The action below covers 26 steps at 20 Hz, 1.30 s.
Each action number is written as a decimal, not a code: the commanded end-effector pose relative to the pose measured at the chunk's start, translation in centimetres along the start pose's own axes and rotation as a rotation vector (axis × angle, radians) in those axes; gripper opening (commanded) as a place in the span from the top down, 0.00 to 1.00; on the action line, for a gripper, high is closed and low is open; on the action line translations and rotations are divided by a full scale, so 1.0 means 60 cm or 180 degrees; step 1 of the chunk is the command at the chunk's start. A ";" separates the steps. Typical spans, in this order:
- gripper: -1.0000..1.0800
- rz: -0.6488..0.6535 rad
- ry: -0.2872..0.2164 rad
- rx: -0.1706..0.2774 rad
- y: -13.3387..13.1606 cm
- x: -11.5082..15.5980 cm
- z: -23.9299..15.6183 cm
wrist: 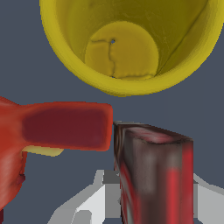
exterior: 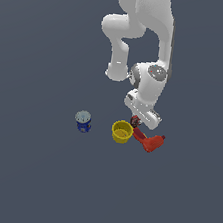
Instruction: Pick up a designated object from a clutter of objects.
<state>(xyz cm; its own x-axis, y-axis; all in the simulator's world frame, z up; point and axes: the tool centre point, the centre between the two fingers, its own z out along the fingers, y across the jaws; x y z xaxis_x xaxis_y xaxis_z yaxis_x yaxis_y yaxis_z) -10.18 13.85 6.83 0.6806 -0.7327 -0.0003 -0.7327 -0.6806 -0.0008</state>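
While the gripper (wrist: pixel 154 197) straddled the block (wrist: pixel 153 170), jaw contact unclear, the drill (wrist: pixel 61 127) touching it and the nearby cup (wrist: pixel 127 43) risked being dragged.

Yellow cup (wrist: pixel 127 43), orange-red drill shape (wrist: pixel 52 131), mottled dark red and black block (wrist: pixel 155 175), blue pale-topped can (exterior: pixel 83 121), white arm (exterior: pixel 143 47).

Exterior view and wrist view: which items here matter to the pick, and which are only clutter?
Belongs to the job:
dark red block
pincer, fingers on either side of the block

Just lying about:
yellow cup
orange-red drill-shaped object
blue can
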 end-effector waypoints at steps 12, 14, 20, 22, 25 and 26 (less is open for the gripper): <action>1.00 -0.0001 -0.0003 0.0001 -0.031 0.007 -0.056; 1.00 -0.0001 -0.0003 0.0001 -0.042 0.009 -0.075; 1.00 -0.0002 -0.0007 0.0002 -0.083 0.018 -0.147; 1.00 -0.0002 -0.0007 0.0002 -0.099 0.021 -0.175; 1.00 -0.0002 -0.0007 0.0002 -0.123 0.027 -0.217; 1.00 -0.0002 -0.0007 0.0002 -0.132 0.029 -0.231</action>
<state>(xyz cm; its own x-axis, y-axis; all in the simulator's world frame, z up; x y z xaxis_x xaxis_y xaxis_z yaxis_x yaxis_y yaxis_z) -3.85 17.57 19.39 0.6811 -0.7322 -0.0022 -0.7322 -0.6811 -0.0018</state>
